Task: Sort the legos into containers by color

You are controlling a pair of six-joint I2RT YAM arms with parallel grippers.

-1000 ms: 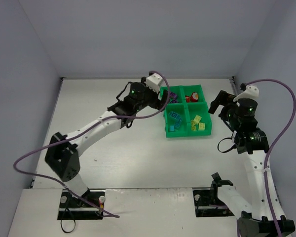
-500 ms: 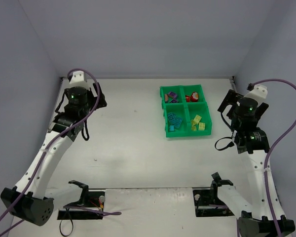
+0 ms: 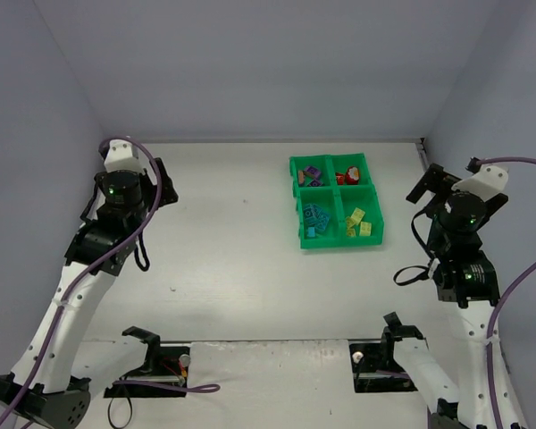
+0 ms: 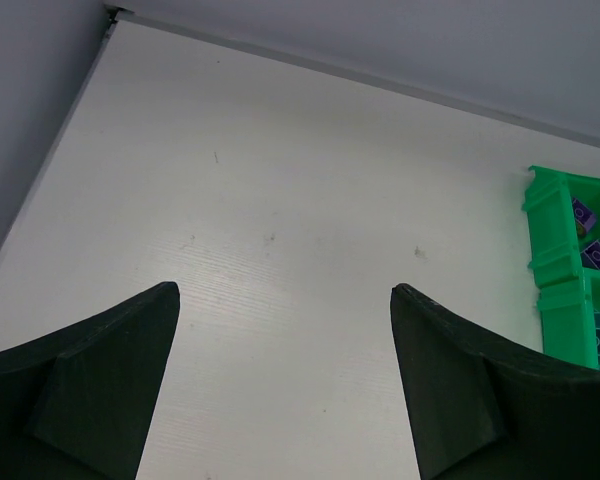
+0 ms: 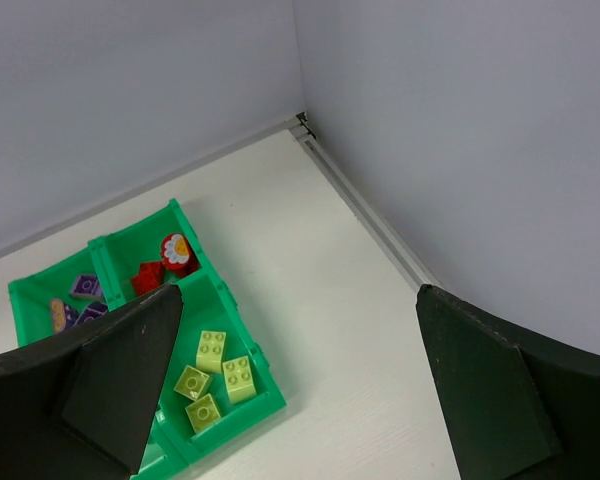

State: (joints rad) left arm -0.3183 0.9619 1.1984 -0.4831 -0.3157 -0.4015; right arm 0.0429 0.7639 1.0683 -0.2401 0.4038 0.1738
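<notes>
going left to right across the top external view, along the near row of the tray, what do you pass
left tool → green tray, left wall → blue legos → yellow-green legos → right tool

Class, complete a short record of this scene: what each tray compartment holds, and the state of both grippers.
tray: green, four compartments
far-left compartment: purple bricks
far-right compartment: red bricks
near-left compartment: blue bricks
near-right compartment: yellow-green bricks
left gripper: open, empty, far left of tray
right gripper: open, empty, right of tray
</notes>
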